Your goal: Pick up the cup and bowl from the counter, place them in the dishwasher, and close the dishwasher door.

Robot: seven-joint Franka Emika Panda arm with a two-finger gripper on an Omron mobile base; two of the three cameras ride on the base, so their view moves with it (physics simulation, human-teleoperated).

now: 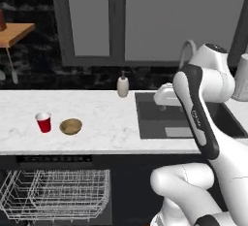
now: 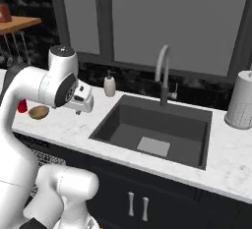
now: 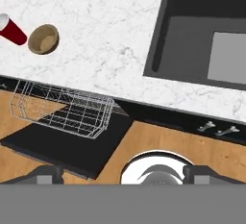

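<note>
Arm (image 1: 203, 118): glossy white rounded shell segments, joined by dark grey to black bands at the joints. One link carried a long black inlay strip with faint small lettering. A grey disc capped the top joint. Gripper (image 3: 123, 172): two small dark grey finger tips (image 3: 48, 174), blocky in shape.

Base views flanking the arm, facing counter (image 1: 106, 118); hand view overhead.

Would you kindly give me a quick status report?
Claw open, empty. Cup and bowl on counter. Dishwasher door down, rack out.
</note>
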